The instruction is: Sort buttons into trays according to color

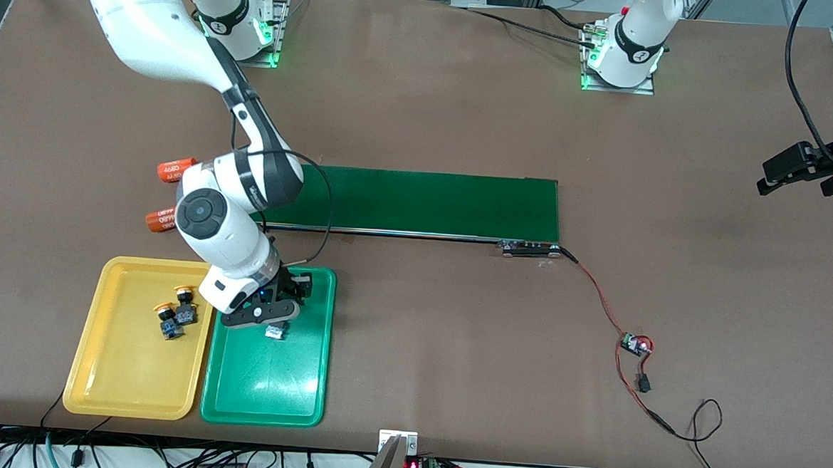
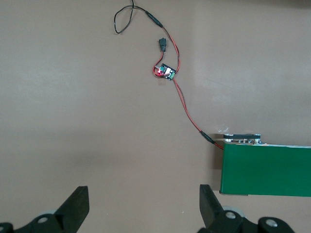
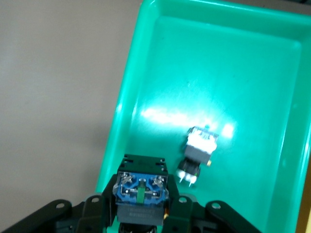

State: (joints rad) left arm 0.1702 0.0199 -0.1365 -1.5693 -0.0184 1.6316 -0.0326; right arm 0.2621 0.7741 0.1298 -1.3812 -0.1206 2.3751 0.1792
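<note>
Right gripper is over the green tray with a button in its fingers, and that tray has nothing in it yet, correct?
Not quite. The right gripper is over the green tray and shut on a button, but the tray is not bare: the right wrist view shows another button already lying on its floor. The front view shows it too, just under the gripper.

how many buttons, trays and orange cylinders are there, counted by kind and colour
Yellow-capped buttons: 2, in the yellow tray
Button lying in the green tray: 1
Button held in the right claw: 1
Trays: 2
Orange cylinders: 2
Total: 8
</note>
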